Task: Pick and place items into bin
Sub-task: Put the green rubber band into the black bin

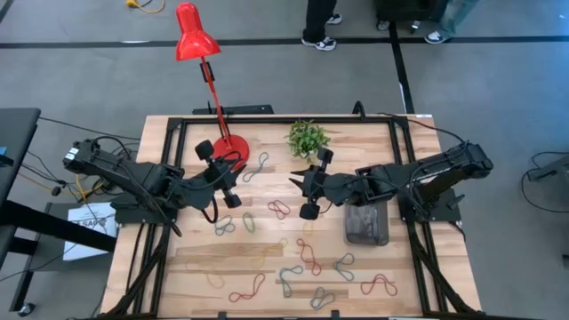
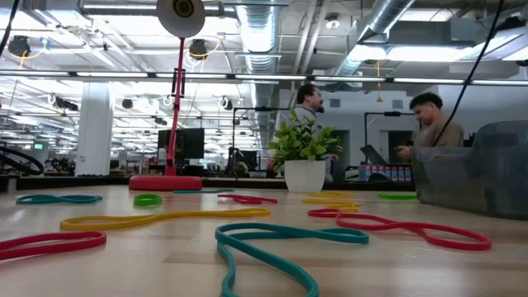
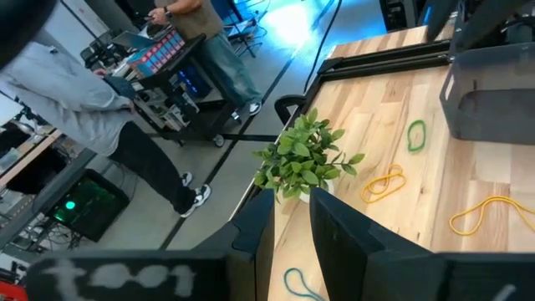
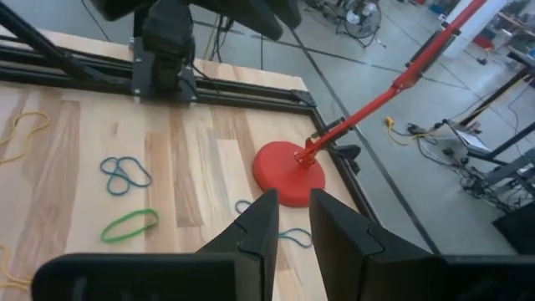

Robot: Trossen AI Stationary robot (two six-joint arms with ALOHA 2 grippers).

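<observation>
Many thin twisted bands lie flat on the wooden table: red [image 1: 247, 289], yellow [image 1: 240, 260], green [image 1: 250, 222], grey-blue [image 1: 258, 166] and others. In the low view, teal [image 2: 280, 239] and red [image 2: 412, 227] bands lie near the camera. The dark see-through bin [image 1: 366, 238] stands right of centre; it also shows in the low view [image 2: 487, 169]. My left gripper [image 1: 233, 175] hangs above the table beside the lamp base, part open and empty [image 3: 291, 209]. My right gripper [image 1: 296, 175] hangs above the table's middle, left of the bin, part open and empty [image 4: 292, 205].
A red desk lamp stands with its round base [image 1: 233, 147] at the far left of the table. A small green plant in a white pot [image 1: 307, 138] stands at the far middle. A black frame rail [image 1: 267, 118] runs around the table. People stand beyond the far edge [image 2: 309, 107].
</observation>
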